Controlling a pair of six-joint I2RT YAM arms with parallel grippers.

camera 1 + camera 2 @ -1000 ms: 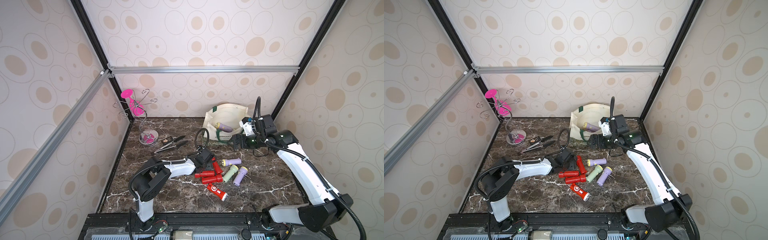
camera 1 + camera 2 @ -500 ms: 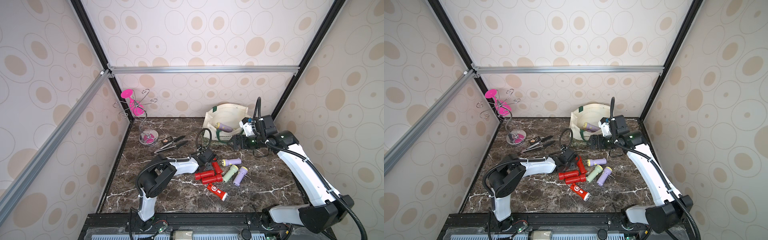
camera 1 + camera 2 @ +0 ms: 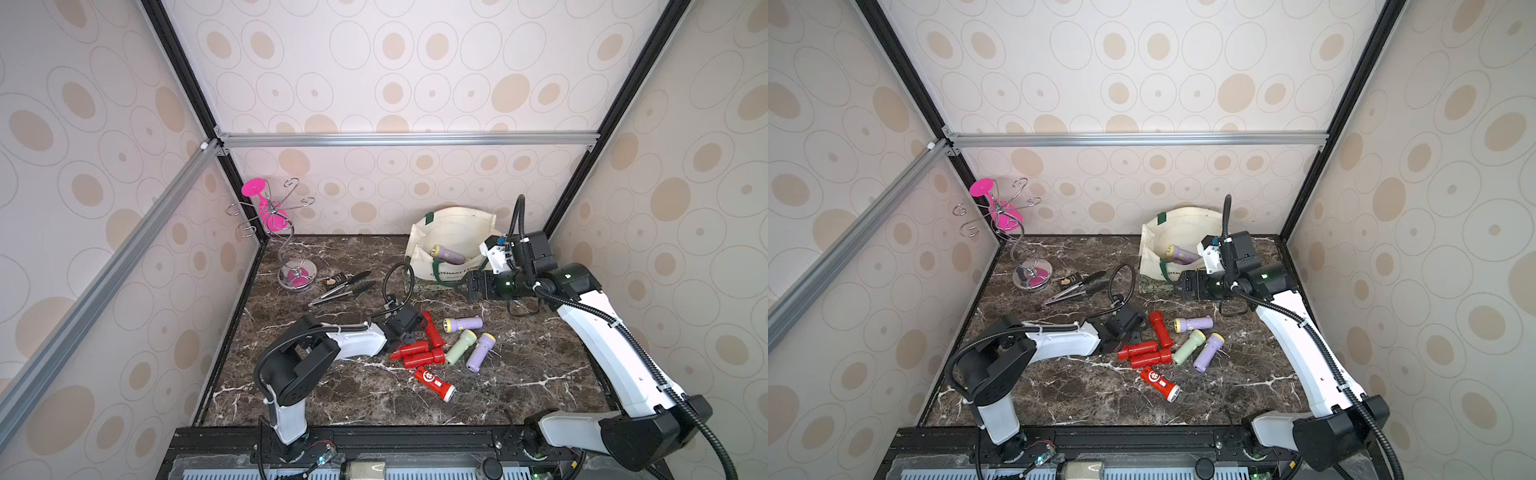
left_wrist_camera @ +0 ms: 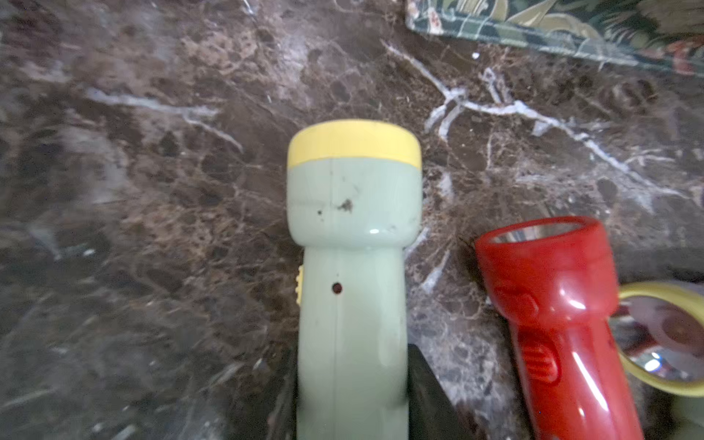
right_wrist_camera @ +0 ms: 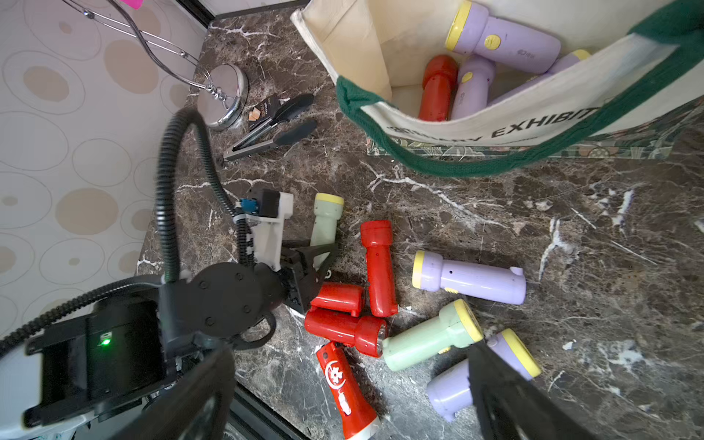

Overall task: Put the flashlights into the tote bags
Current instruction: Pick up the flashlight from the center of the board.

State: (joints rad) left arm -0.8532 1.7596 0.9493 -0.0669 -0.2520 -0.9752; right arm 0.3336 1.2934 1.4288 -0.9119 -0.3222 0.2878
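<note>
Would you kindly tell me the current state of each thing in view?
left gripper: shut on pale green flashlight
right gripper: open, empty
tote bag: mouth open, partly filled
loose flashlights: lying flat outside bag
tongs: lying flat, slightly open
pink glass: hanging upside down

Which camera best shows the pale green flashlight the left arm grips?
The left wrist view: the pale green flashlight fills the middle, its yellow head clear. The right wrist view shows it small, with the left end effector shut on its handle. In both top views the left arm hides it.

The pale green flashlight (image 4: pixel 352 266) runs past the edge.
</note>
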